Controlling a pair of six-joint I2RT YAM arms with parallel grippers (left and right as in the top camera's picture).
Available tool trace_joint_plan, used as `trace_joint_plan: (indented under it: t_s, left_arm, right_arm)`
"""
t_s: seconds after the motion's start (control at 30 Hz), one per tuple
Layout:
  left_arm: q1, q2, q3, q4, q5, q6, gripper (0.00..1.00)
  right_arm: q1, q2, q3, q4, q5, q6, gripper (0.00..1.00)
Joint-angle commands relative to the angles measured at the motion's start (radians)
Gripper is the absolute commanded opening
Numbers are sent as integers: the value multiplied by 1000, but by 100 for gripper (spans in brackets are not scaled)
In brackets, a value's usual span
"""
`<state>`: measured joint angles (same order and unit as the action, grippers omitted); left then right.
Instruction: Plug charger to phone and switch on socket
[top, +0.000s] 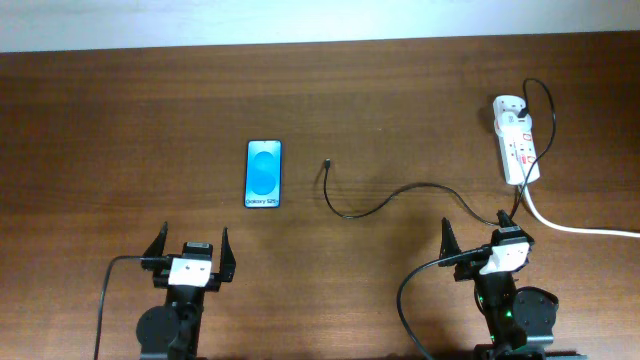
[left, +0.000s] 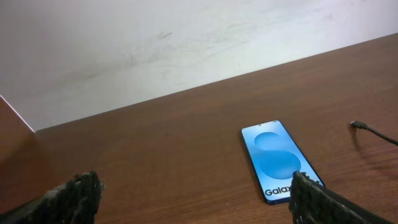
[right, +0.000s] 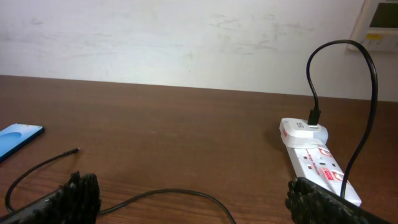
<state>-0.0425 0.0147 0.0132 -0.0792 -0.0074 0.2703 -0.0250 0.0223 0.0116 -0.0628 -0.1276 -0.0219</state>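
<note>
The phone (top: 264, 173) lies flat on the table, blue screen up; it also shows in the left wrist view (left: 278, 157) and at the left edge of the right wrist view (right: 15, 138). The thin black charger cable (top: 390, 199) runs from its free plug tip (top: 326, 163) across the table to an adapter in the white socket strip (top: 517, 143). The tip shows in the left wrist view (left: 357, 124) and the right wrist view (right: 73, 150). The socket strip (right: 314, 162) lies at the right. My left gripper (top: 191, 247) and right gripper (top: 482, 233) are open and empty, near the front edge.
The socket's thick white cord (top: 580, 229) runs off to the right edge. A white wall (left: 155, 43) stands behind the table's far edge. A white wall box (right: 380, 18) hangs at the upper right.
</note>
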Motion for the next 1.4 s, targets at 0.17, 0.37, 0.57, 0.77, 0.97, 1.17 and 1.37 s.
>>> trace_joint_plan:
  t_s: [0.17, 0.37, 0.57, 0.77, 0.97, 1.17, 1.37]
  left_arm:
    - [5, -10, -4, -4, -7, 15, 99]
    - [5, -10, -4, -4, -7, 15, 99]
    - [4, -10, -4, -4, -7, 15, 99]
    - [5, -10, -4, 14, -6, 15, 99]
    - [5, -9, -2, 66, 2, 8, 99]
    - [5, 109, 73, 63, 46, -23, 99]
    - [5, 429, 286, 63, 100, -23, 99]
  right_arm:
    - [7, -8, -6, -5, 2, 11, 98]
    - [7, -8, -6, -5, 2, 11, 98]
    - [7, -8, -6, -5, 2, 11, 99]
    - [7, -8, -6, -5, 2, 11, 99]
    - [7, -8, -6, -5, 2, 11, 98]
    - [7, -8, -6, -5, 2, 11, 98]
    - [7, -8, -6, -5, 2, 11, 99]
